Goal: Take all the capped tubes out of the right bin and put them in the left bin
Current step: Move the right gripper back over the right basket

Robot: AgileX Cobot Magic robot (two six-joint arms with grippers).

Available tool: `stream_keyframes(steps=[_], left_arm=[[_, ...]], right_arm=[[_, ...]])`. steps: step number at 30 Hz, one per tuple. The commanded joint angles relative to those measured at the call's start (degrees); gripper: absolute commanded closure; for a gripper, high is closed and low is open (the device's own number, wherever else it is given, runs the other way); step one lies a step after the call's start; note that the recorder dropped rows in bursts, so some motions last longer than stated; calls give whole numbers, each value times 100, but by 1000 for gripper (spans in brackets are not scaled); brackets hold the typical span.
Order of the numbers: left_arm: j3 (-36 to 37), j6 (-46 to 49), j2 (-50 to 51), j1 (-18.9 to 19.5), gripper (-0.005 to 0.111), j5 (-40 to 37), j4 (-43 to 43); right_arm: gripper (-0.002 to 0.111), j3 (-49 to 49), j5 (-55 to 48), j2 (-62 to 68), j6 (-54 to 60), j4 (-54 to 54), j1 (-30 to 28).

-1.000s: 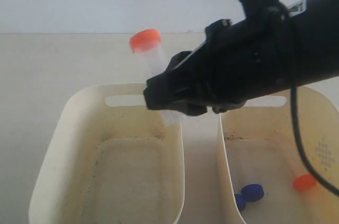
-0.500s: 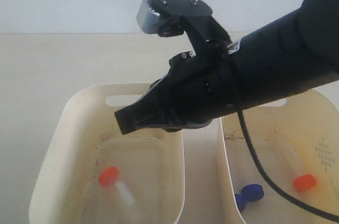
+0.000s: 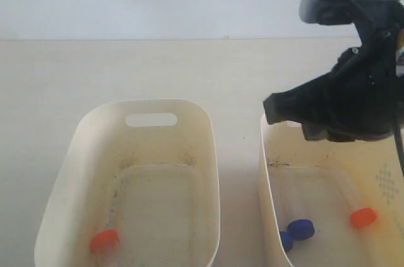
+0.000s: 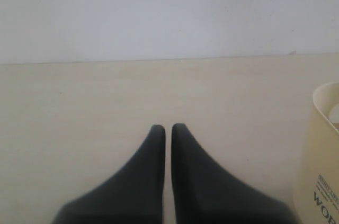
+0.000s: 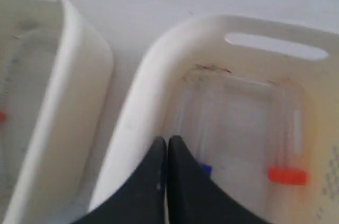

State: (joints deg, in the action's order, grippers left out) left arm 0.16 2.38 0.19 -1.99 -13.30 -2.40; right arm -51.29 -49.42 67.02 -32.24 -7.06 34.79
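One clear tube with an orange-red cap lies in the left bin, near its front left corner. The right bin holds two blue-capped tubes side by side and an orange-capped tube; the tubes' clear bodies barely show. My right gripper hangs shut and empty over the right bin's back left rim. In the right wrist view its tips sit above the right bin's wall, with a blue cap and the orange cap beyond. My left gripper is shut and empty over the bare tabletop.
The two bins stand side by side with a narrow gap between them. A diamond dot pattern marks the right bin's far side wall. A cream tub wall with printed letters stands beside my left gripper.
The right gripper let go of the orange-capped tube over the left bin, and the tube fell and rolled to the bin's front left. The arm then swung right, to above the right bin.
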Motion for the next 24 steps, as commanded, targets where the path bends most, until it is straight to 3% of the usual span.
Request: stream_keyframes(steps=[1, 8, 15, 24], left_arm=[[-16, -38, -19, 5, 102, 34, 10], [-16, -38, -19, 5, 102, 34, 10], [-16, -38, -19, 5, 102, 34, 10], [-16, -38, -19, 5, 102, 34, 10]], right_arm=[[108, 231, -228, 25, -441, -279, -35], [108, 566, -307, 25, -929, -618, -35], [108, 1037, 395, 65, -1077, -564, -35], [108, 1061, 441, 618, -1171, -789, -47]])
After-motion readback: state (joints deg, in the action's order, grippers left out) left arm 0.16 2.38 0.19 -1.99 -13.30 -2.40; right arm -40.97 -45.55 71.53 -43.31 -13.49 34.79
